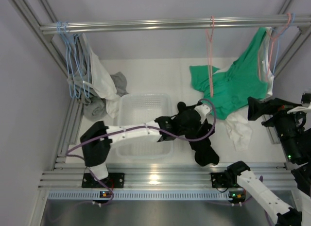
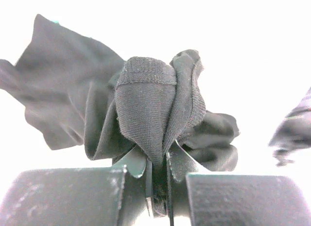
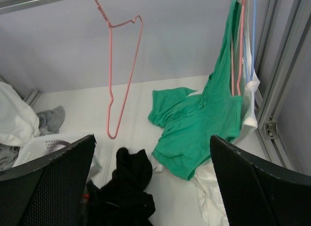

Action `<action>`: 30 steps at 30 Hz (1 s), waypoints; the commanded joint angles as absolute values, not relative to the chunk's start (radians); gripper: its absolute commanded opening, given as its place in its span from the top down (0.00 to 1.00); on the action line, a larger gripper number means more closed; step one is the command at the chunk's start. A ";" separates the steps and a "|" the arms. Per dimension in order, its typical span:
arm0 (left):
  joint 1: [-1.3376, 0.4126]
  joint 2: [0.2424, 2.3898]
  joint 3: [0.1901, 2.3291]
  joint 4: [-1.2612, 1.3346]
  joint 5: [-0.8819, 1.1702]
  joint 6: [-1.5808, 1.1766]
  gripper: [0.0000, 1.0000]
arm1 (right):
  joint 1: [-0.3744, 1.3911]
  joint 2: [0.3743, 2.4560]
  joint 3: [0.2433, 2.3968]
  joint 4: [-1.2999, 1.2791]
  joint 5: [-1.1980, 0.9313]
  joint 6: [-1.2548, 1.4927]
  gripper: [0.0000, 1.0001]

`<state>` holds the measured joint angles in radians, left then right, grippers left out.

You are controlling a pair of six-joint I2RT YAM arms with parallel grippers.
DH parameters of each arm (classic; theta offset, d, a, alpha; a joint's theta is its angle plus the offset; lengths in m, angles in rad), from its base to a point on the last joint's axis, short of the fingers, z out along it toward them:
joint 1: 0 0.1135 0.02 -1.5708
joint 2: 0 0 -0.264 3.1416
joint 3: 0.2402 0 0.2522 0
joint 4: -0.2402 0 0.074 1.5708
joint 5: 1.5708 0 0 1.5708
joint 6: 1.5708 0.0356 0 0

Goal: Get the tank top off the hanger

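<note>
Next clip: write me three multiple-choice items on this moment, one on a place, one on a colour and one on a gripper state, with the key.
1. Where is the black tank top?
A. In the left gripper, right of the basket
B. Draped over the rail
C. Inside the basket

2. What colour is the bare hanger at mid-rail?
A. Blue
B. Pink
C. White

3. How is the right gripper?
A. Shut on a green shirt
B. Shut on a hanger
C. Open, holding nothing

Key: 1 A, the left wrist view shows the cloth pinched between the fingers; 2 B, its wire is pink and carries no garment; 3 C, its fingers stand wide apart with nothing between them.
</note>
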<state>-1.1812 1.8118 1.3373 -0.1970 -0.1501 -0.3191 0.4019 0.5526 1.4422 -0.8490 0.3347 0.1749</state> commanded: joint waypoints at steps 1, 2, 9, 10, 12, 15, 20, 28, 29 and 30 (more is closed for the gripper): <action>-1.186 1.600 1.404 -0.155 -0.169 -0.270 1.00 | 0.416 0.551 1.468 -0.862 0.325 0.164 0.01; -1.184 1.557 1.408 -0.156 -0.170 -0.264 1.00 | 0.414 0.551 1.471 -0.862 0.327 0.164 0.01; -1.187 1.421 1.457 -0.230 -0.254 -0.253 1.00 | 0.414 0.552 1.502 -0.862 0.328 0.160 0.01; -1.187 1.405 1.479 -0.245 -0.303 -0.249 1.00 | 0.414 0.552 1.508 -0.862 0.328 0.160 0.01; -1.187 1.373 1.512 -0.316 -0.350 -0.221 1.00 | 0.414 0.557 1.512 -0.862 0.325 0.156 0.01; -1.187 1.333 1.572 -0.382 -0.434 -0.178 1.00 | 0.416 0.561 1.519 -0.862 0.319 0.156 0.01; -1.187 1.235 1.614 -0.431 -0.573 -0.135 1.00 | 0.416 0.572 1.522 -0.861 0.319 0.153 0.01; -1.186 1.207 1.585 -0.498 -0.885 -0.074 1.00 | 0.414 0.587 1.513 -0.844 0.307 0.155 0.01; -1.181 1.210 1.568 -0.508 -0.915 -0.080 1.00 | 0.414 0.595 1.511 -0.839 0.304 0.155 0.01; -1.171 1.213 1.528 -0.512 -0.948 -0.109 1.00 | 0.414 0.600 1.511 -0.838 0.299 0.155 0.01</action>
